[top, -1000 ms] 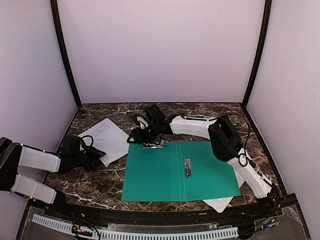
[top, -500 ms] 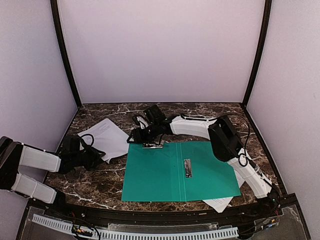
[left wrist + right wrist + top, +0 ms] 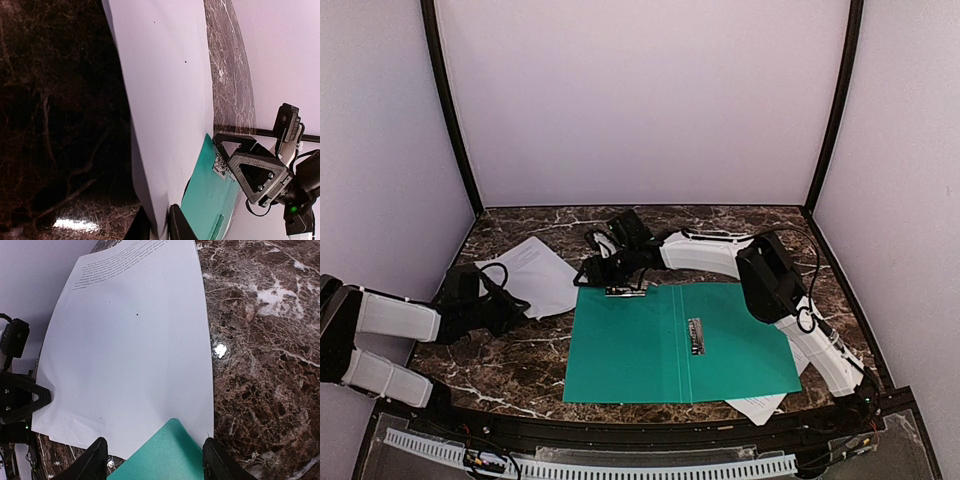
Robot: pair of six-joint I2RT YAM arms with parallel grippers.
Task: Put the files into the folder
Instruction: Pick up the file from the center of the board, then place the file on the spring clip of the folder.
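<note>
- The surface is dark brown marble with white veins and a few bright glare spots.
- Plain pale lilac walls enclose it: back wall, left wall, right wall.
- Black posts rise from the surface's two far corners.
- A black rail borders its near edge, and a white slotted strip lies just in front of that.

Held the left arm low at near left, left gripper pinched on the sheet edge. Stretched the right arm far-left, right gripper fingers spread wide.
</note>
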